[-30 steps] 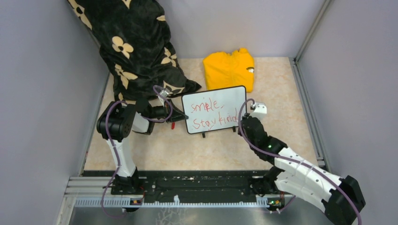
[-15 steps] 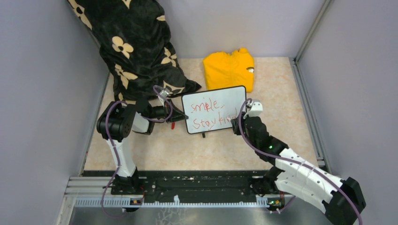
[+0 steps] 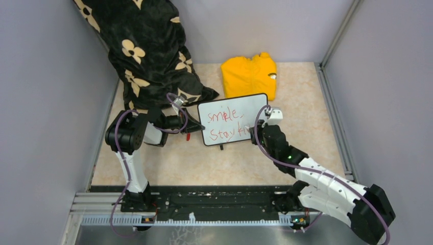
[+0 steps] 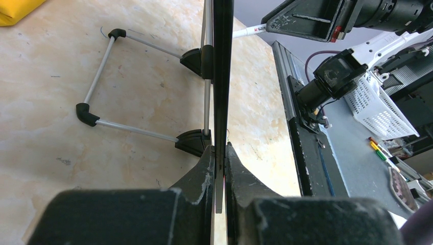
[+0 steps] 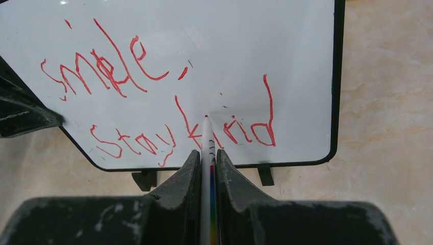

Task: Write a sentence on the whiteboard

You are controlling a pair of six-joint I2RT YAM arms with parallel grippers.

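Right, start with the beige stone-patterned table (image 3: 204,163): everything you need sits on its far half. A big black cloth (image 3: 148,51) with pale flower prints hangs down at the far left and spills onto the surface. A folded yellow garment (image 3: 248,75) lies at the back, just behind the board.

The whiteboard (image 3: 245,104) stands near the middle of the table, between your two arms. It is upright on its little black feet (image 5: 265,174), with a wire stand (image 4: 102,71) propping it from behind. The sentence (image 5: 183,115) runs across it in red, in two lines: "smile," above and "stay kind" below (the "smile" is overwritten and messy). From the overhead camera your right arm covers the end of the lower line.

Your left gripper (image 4: 220,153) is clamped on the board's left edge, with the black rim pinched between both fingers. Your right gripper (image 5: 207,153) is closed around a slim white marker (image 5: 207,138), which points straight at the board. Its tip sits on the lower line just right of the "k". You can't tell from these angles whether it actually presses the surface.
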